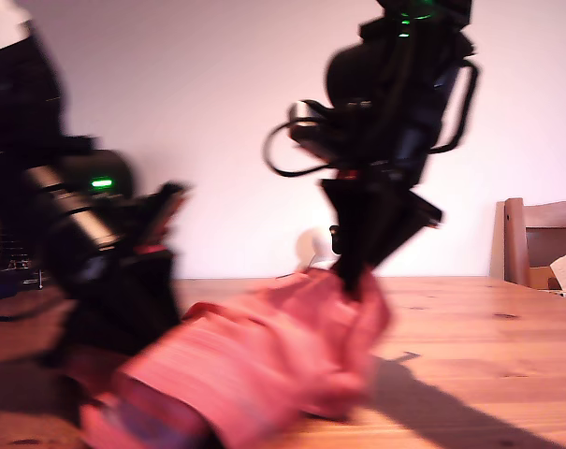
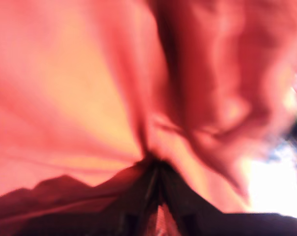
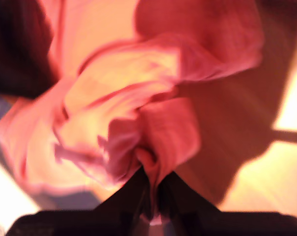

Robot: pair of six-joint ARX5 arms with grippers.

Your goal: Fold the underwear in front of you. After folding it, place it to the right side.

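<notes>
At the exterior view's left, one arm sat low against the underwear (image 1: 264,360), which lay bunched on the table (image 1: 488,337). Further right, another arm held a fold up. My first end effector (image 2: 156,169) and my second end effector (image 3: 154,173) were each pinching the underwear.

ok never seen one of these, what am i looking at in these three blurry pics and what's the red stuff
These are two robot arms working at a wooden table, each ending in a two-fingered gripper. One picture comes from a camera standing off to the side; it shows both arms, one at the exterior view's left and one near the middle. The other two come from small cameras mounted on the grippers, looking along their fingers.

The red stuff is the underwear, a soft coral-red cloth. Both wrist pictures show cloth pinched between closed fingers, so my first gripper and my second gripper each hold a part of it. In the side view it is partly lifted and bunched. The blur hides which arm is which. A chair stands at the exterior view's right.
</notes>
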